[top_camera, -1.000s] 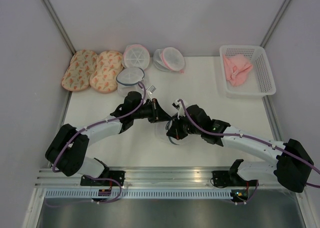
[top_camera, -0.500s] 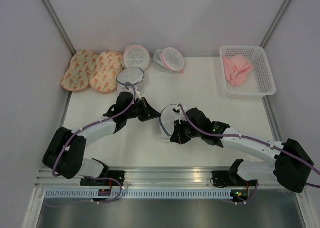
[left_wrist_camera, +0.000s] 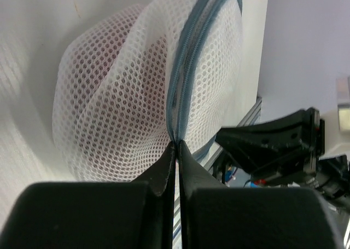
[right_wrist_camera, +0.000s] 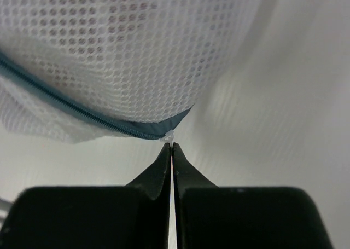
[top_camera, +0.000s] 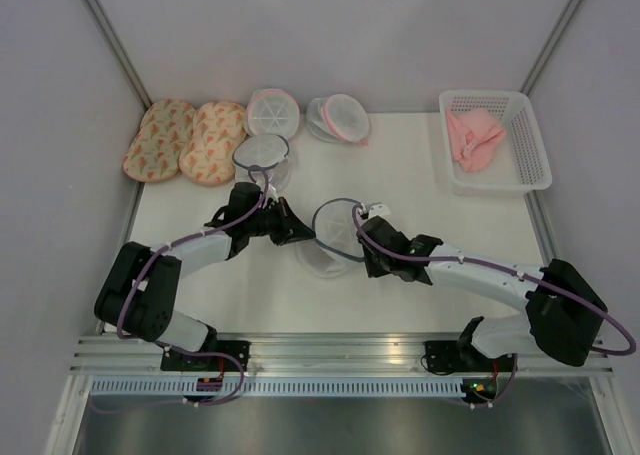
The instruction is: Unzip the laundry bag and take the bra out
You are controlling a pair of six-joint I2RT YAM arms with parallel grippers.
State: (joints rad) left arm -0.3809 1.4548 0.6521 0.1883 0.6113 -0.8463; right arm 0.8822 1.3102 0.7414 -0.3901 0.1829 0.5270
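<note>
Both claws [left_wrist_camera: 176, 145] [right_wrist_camera: 171, 146] tight on laundry bag [left_wrist_camera: 109, 106]

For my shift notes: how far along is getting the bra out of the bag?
Done: left gripper shut on the zip seam of the bag, right gripper shut on the zip pull. In hand: unzipping; from above the rim looks lifted, how far is unclear. Left: the bra, a reddish tint through the mesh, is still inside.
</note>
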